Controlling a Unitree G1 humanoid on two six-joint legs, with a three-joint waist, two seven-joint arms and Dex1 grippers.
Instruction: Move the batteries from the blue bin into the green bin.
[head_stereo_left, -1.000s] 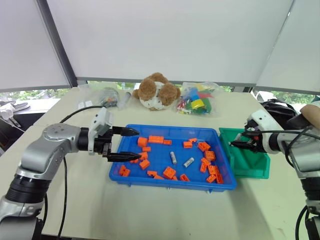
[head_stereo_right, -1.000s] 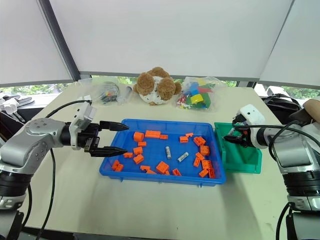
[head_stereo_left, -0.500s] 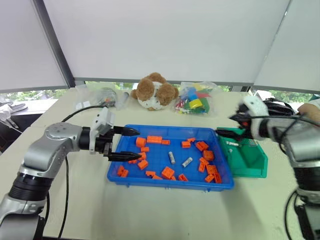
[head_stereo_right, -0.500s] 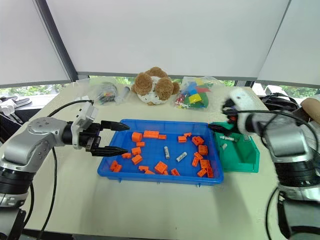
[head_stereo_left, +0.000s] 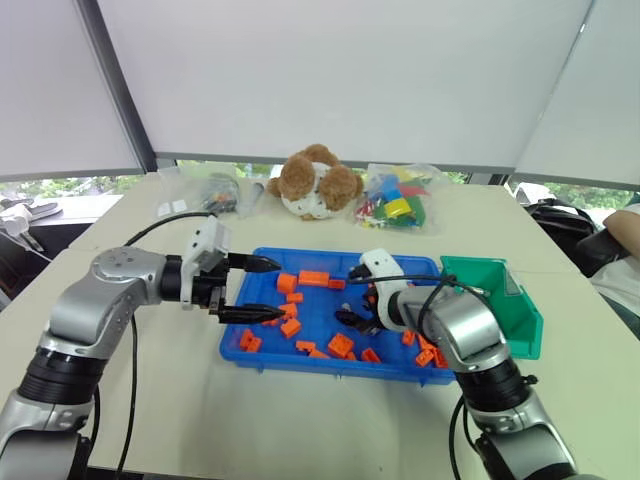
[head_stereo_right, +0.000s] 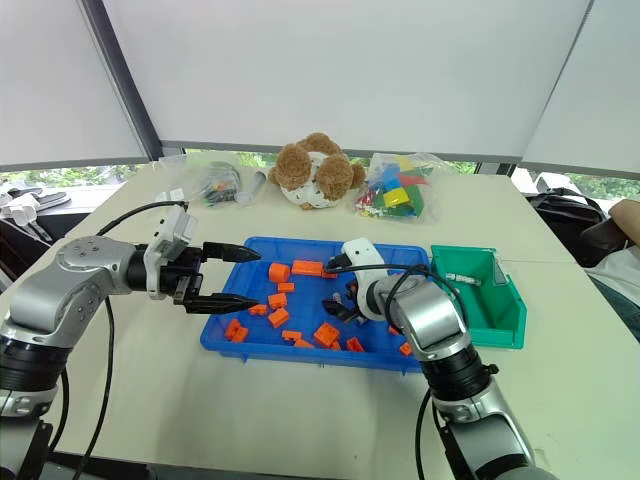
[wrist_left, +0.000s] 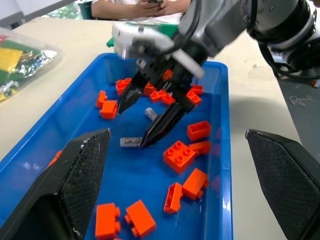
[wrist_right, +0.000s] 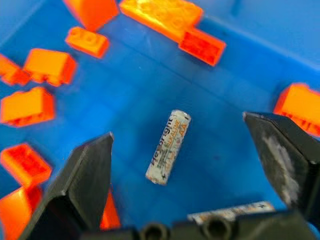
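Right wrist: battery (wrist_right: 168, 146) lies in blue bin (wrist_right: 125, 95).

Lab-like test room: plain beige table (head_stereo_left: 300, 420), white window blinds (head_stereo_left: 330, 80), bagged toy bricks (head_stereo_left: 395, 208).

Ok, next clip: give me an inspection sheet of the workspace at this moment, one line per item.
Surface: beige table.
Job's things: blue bin holds two batteries among orange bricks; green bin beside it holds one battery.
Clutter: teddy bear, bag of coloured blocks and bag of small parts at the table's far side.
Grippers: right gripper open, low in the blue bin over a battery; left gripper open, empty, at the bin's other end.
Cables: black cable loops along the left arm.
Surroundings: white blinds; a person's arm at the edge.
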